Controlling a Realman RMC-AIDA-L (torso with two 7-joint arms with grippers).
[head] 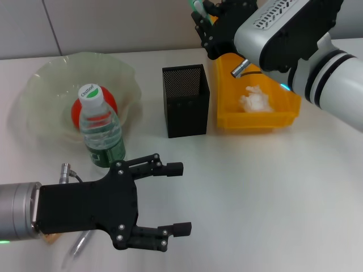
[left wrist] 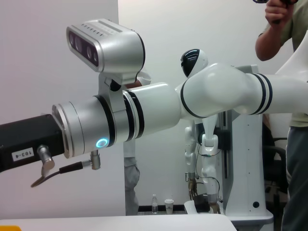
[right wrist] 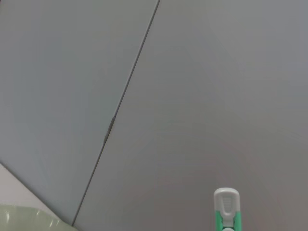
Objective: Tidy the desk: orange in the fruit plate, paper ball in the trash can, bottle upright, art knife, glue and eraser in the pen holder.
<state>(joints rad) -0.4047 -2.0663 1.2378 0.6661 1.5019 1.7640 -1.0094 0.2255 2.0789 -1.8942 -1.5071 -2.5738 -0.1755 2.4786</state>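
Note:
My right gripper is raised at the far side of the table, above and between the black mesh pen holder and the yellow trash can. It is shut on a green and white stick-shaped item; its tip also shows in the right wrist view, and I cannot tell whether it is the art knife or the glue. The paper ball lies in the trash can. The bottle stands upright in front of the orange, which lies in the pale green fruit plate. My left gripper is open and empty, raised at the near side. The eraser is out of view.
A clear slender object and a small orange-coloured bit lie partly hidden under my left arm. The left wrist view shows my right arm, and beyond the table another robot and a person.

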